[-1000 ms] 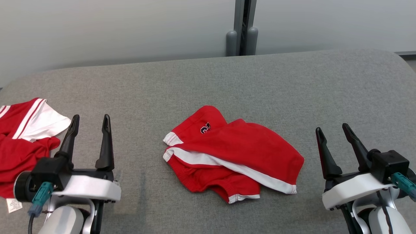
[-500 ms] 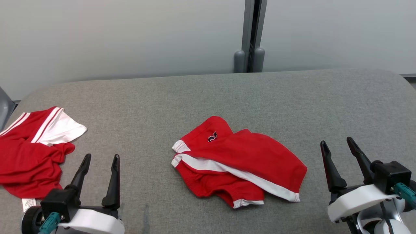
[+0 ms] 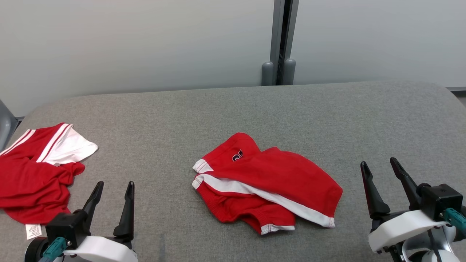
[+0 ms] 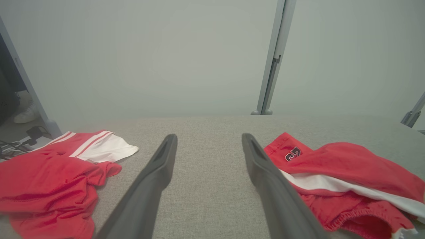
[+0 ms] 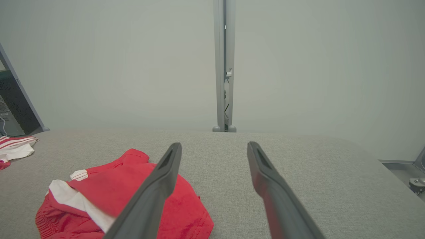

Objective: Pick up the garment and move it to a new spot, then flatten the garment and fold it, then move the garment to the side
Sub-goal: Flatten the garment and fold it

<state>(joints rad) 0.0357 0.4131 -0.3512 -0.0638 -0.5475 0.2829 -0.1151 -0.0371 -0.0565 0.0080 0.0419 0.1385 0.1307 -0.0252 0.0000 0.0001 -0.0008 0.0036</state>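
A crumpled pair of red shorts with white trim, the garment [image 3: 265, 182], lies in the middle of the grey padded table [image 3: 233, 109]. It also appears at the right of the left wrist view [image 4: 345, 179] and at the lower left of the right wrist view [image 5: 109, 196]. My left gripper [image 3: 113, 185] stands open at the lower left, well left of the garment, with nothing between its fingers [image 4: 156, 179]. At the lower right my right gripper [image 3: 379, 164] is open too, apart from the garment's right edge, its fingers [image 5: 265, 176] empty.
A second red and white garment [image 3: 36, 174] with a white label lies bunched at the table's left edge, close to my left gripper. A pale wall with a grey vertical post [image 3: 279, 40] stands behind the table. Bare grey table surface surrounds the central garment.
The head camera has tilted, so the whole picture has shifted downward and both grippers sit lower in it. Both stay open. The garments lie as before.
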